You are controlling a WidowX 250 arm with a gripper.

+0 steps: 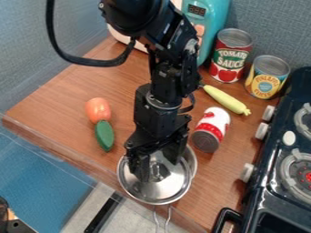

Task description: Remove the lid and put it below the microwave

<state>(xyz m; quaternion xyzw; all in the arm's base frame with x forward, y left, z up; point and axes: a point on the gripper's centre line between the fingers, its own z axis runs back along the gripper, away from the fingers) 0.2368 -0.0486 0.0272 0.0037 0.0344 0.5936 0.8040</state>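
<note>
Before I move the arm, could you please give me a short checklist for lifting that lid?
1. Gripper over the lid: ok, it hangs down above the lid's middle.
2. Fingers open around the knob: ok, they stand apart, one to each side.
3. Lid still to be removed: ok, it lies over the pot.
4. Room beside the pot: not ok, the red-and-white can lies on its side close to the rim.
5. Landing spot below the microwave: cannot tell, the arm hides part of that counter.
</note>
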